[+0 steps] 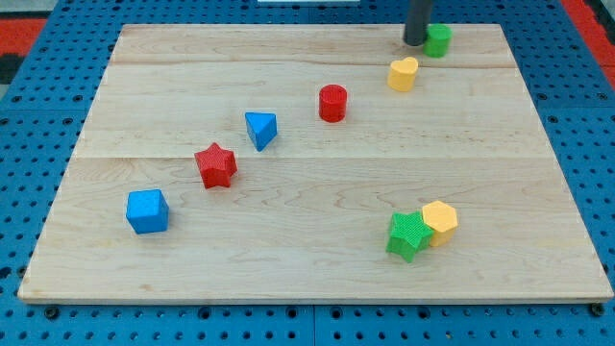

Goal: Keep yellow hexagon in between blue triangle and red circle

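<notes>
The yellow hexagon (441, 220) lies at the view's lower right, touching a green star (408, 234) on its left. The blue triangle (260, 129) sits left of the board's centre. The red circle (332, 103) stands up and to the right of the triangle, a short gap between them. My tip (414, 42) is at the view's top right, just left of a green block (438, 39) and touching or nearly touching it. It is far from the hexagon.
A yellow heart (403, 73) lies just below my tip. A red star (215, 165) and a blue cube (147, 210) lie toward the lower left. The wooden board (307, 279) rests on a blue pegboard; its top edge is right behind my tip.
</notes>
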Robot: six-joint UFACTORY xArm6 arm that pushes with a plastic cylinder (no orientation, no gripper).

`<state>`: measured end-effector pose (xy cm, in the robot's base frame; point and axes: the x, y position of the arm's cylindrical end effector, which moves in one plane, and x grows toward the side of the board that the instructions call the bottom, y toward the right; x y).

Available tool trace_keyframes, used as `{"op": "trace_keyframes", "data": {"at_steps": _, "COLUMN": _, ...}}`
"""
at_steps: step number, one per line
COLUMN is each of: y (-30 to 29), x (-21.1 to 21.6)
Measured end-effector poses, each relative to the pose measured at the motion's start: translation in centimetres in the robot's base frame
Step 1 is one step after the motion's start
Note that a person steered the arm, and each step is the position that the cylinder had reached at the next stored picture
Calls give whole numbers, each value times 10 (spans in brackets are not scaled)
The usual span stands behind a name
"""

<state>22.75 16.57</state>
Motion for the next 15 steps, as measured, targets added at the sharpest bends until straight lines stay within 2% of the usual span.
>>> {"op": "trace_keyframes", "data": {"at_steps": 1, "y": -22, "x": 0}}
{"op": "trace_keyframes", "data": {"at_steps": 2, "y": -48, "x": 33}}
{"op": "trace_keyframes", "data": {"at_steps": 4, "y": 40, "x": 45}}
{"op": "trace_keyframes", "data": {"at_steps": 5, "y": 21, "x": 68}}
{"op": "trace_keyframes", "data": {"at_steps": 6, "y": -26, "x": 70}}
{"op": "trace_keyframes", "data": {"at_steps": 7, "y": -14, "x": 75}}
{"op": "trace_keyframes", "data": {"at_steps": 8, "y": 75, "x": 104}}
{"op": "trace_keyframes", "data": {"at_steps": 9, "y": 133, "x": 181}}
{"op": "trace_keyframes", "data": {"at_steps": 10, "y": 116, "x": 291}}
{"op": "trace_keyframes", "data": {"at_steps": 11, "y": 45, "x": 336}}
{"op": "trace_keyframes", "data": {"at_steps": 12, "y": -45, "x": 336}}
{"op": "trace_keyframes", "data": {"at_steps": 13, "y": -95, "x": 309}}
{"op": "trace_keyframes", "data": {"at_steps": 15, "y": -84, "x": 331}}
